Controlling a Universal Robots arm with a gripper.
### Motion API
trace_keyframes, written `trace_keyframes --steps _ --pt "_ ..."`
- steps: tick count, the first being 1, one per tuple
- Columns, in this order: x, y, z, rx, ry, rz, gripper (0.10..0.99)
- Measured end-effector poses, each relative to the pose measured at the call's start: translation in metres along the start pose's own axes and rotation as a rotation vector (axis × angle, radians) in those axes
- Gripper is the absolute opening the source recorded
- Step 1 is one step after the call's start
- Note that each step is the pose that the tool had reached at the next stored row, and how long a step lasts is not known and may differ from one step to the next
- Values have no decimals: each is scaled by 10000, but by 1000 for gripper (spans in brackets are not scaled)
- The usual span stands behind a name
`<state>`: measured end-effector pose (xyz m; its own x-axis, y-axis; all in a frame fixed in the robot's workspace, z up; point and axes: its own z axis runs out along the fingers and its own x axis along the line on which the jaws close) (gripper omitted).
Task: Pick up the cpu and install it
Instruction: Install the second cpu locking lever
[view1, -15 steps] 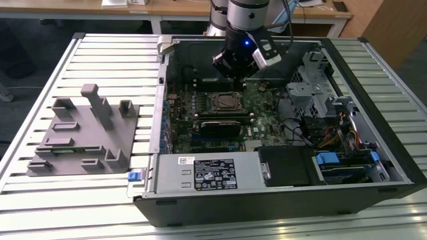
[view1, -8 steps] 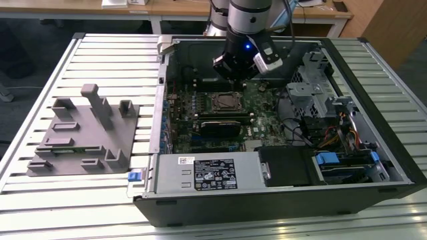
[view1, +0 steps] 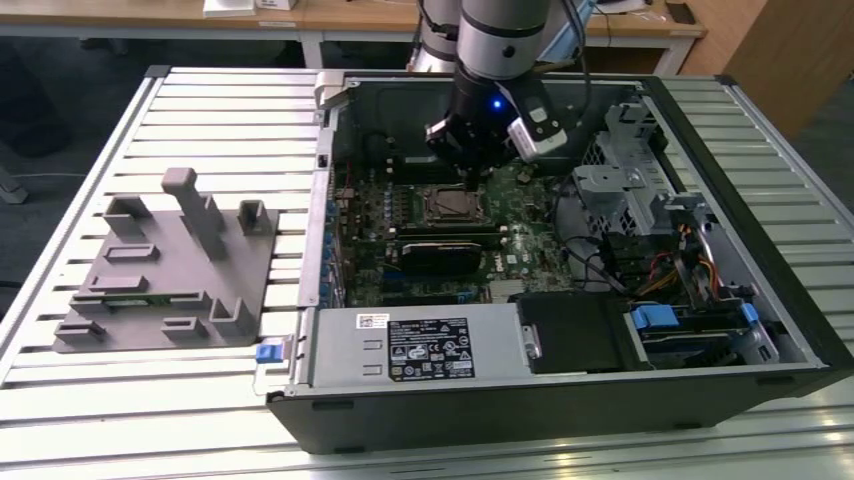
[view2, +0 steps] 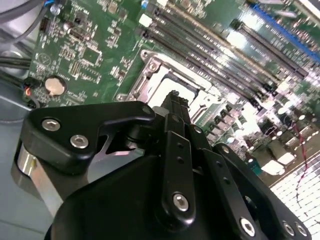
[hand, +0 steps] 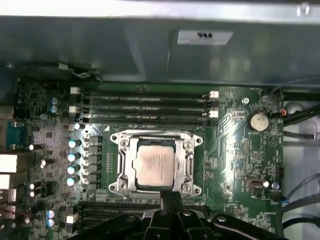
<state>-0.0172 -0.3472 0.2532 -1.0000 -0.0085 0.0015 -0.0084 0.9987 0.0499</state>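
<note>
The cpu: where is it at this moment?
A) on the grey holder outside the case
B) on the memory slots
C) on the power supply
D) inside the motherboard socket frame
D: in the first wrist view the cpu lies flat inside the metal socket frame on the motherboard.

This place looks like a robotics lab or a test workshop. An open computer case (view1: 561, 260) lies on a table made of ribbed aluminium profiles (view1: 227, 110), beside a grey printed fixture (view1: 167, 270). Behind them stand light wooden desks (view1: 347, 20) and a wooden cabinet (view1: 787, 50).
</note>
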Motion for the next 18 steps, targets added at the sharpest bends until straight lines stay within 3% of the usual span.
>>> trace_keyframes --steps 3,13,18 --pt "0 -49 12 -3 4 0 106" --pt "8 -117 57 0 8 1 106" --pt "61 -147 72 -3 7 -2 106"
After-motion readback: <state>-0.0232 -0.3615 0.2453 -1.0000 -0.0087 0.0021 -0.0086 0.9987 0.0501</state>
